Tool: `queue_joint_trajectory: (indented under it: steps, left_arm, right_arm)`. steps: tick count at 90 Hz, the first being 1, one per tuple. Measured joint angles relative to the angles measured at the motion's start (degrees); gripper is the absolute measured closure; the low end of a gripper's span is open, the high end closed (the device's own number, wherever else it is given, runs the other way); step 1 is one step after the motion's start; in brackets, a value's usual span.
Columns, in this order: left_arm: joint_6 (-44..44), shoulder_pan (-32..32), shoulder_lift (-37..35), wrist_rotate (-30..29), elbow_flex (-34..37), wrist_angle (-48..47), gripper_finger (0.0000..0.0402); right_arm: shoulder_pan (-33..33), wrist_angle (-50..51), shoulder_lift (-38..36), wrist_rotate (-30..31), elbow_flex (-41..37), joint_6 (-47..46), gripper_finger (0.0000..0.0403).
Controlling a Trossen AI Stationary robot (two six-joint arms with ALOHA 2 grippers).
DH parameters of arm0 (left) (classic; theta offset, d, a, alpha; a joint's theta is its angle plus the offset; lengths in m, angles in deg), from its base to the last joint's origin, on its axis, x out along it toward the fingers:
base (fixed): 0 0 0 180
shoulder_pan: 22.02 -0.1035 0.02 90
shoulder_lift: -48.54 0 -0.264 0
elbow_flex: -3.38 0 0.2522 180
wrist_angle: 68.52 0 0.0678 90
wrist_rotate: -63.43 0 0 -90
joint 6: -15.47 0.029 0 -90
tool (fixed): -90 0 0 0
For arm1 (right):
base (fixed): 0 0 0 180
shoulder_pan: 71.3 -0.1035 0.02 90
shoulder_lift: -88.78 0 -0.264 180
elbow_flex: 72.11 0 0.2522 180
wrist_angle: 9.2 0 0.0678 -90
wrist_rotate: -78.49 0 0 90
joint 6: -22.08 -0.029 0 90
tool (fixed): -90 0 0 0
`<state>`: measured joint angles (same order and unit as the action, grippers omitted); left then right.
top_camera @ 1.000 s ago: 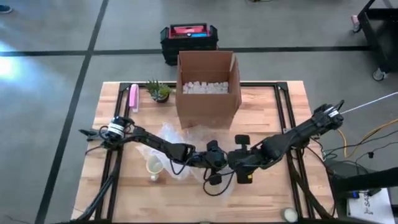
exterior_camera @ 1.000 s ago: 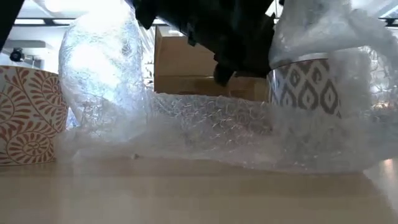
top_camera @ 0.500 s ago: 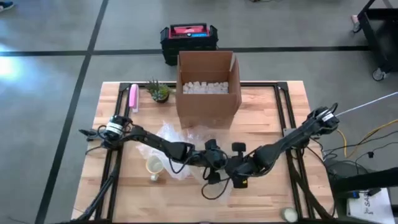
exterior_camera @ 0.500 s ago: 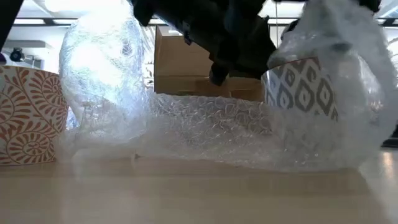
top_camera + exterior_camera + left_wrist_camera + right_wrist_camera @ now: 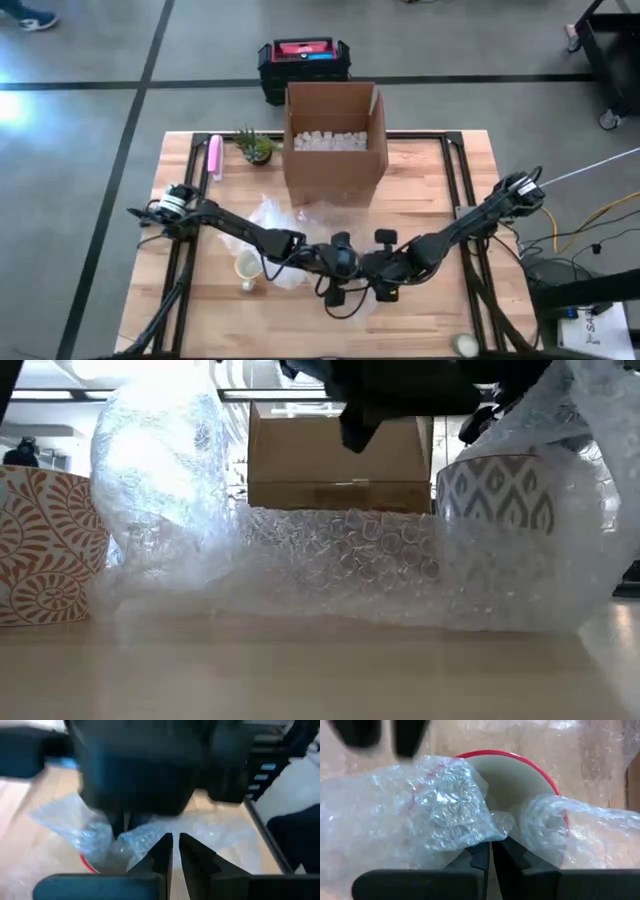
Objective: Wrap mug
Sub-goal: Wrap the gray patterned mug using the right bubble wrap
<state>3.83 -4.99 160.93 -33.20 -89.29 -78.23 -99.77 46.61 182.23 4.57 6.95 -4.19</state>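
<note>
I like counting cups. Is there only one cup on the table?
No, the low view shows two: an orange leaf-patterned mug standing bare, and a grey-patterned mug under the bubble wrap.

Pale wooden table (image 5: 420, 175) with dark metal frame rails along both sides, set on a grey concrete floor (image 5: 80, 150) crossed by dark tape lines. Beyond the table's far edge, a black case with a red top (image 5: 304, 60); at right, a black wheeled cart (image 5: 612, 50) and loose cables (image 5: 590, 225) on the floor. In the low view, bright ceiling light (image 5: 130, 370) behind and above the table.
</note>
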Motion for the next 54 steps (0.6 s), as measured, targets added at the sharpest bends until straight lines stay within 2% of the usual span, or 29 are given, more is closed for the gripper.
queue_joint_trajectory:
  steps: [17,39,54]
  left_arm:
    - [-2.8,-1.0,3.1,-3.1,-0.1,1.2,0.0381]
    - [-5.0,-1.9,3.4,-3.3,-0.2,0.8,0.0381]
    - [-5.1,-1.9,3.4,-3.4,-0.2,0.7,0.0381]
  right_arm:
    - [0.0,0.9,-0.2,0.0,1.8,0.9,0.0396]
    - [-0.6,11.8,-3.9,0.3,10.9,2.1,0.0396]
    - [-0.7,5.8,-5.3,-0.7,10.9,5.2,0.0396]
